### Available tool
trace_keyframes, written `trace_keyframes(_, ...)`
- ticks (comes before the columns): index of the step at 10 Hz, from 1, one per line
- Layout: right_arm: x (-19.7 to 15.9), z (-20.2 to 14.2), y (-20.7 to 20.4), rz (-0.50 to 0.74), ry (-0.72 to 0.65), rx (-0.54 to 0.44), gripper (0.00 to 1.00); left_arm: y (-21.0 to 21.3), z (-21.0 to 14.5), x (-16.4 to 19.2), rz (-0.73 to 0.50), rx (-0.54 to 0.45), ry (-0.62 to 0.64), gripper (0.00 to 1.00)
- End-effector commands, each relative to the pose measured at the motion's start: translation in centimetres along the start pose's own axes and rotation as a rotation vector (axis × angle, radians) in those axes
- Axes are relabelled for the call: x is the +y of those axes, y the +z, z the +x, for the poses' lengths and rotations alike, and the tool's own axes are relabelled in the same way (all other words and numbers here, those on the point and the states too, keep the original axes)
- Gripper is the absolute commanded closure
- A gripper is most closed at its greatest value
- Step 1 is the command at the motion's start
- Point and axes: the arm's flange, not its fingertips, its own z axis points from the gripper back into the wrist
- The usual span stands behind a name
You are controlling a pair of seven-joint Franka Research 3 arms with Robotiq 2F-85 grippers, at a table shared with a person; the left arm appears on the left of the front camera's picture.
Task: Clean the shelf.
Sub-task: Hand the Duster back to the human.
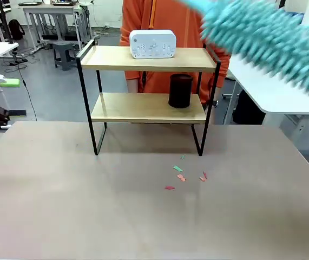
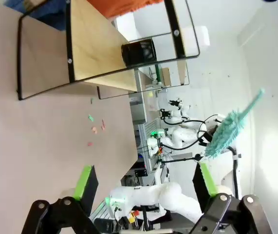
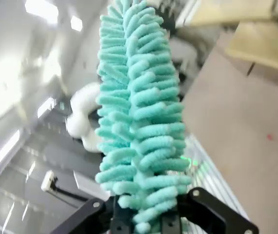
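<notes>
The small two-tier shelf [image 1: 149, 81] of light wooden boards in a thin black metal frame stands at the far middle of the pale surface [image 1: 62, 206], with a person in an orange top just behind it. A white boxy device [image 1: 152, 44] sits on the top board and a black cylindrical cup [image 1: 180, 90] on the lower one. A few red and green scraps [image 1: 182, 176] lie on the surface just in front.

The right end effector [image 3: 146, 222] is clamped on the base of a fluffy teal microfibre duster [image 1: 268, 40], held high to the shelf's right. The left end effector [image 2: 143, 183] stands wide open and empty (well clear of the shelf).

To dust well, I would lower the duster level with the top board and sweep lightly around the device, not into it, to avoid tipping it or the cup.
</notes>
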Motion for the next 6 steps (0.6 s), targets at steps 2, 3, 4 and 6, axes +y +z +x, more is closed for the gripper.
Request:
trace_keyframes(2,-3.4,-4.0,5.6,-0.057,-0.132,-0.338,1.00,1.9,-0.2,-2.3,0.032,-0.010,-0.071,0.00)
trace_keyframes(3,-5.4,-5.5,7.4,-0.150,-0.252,-0.434,1.00,1.9,-0.2,-2.3,0.032,-0.010,-0.071,0.00)
trace_keyframes(4,-7.8,-6.9,8.1,-0.233,-0.377,-0.486,1.00,1.9,-0.2,-2.3,0.032,-0.010,-0.071,0.00)
trace_keyframes(6,-11.7,-8.3,7.6,-0.291,-0.553,-0.496,1.00,1.9,-0.2,-2.3,0.032,-0.010,-0.071,0.00)
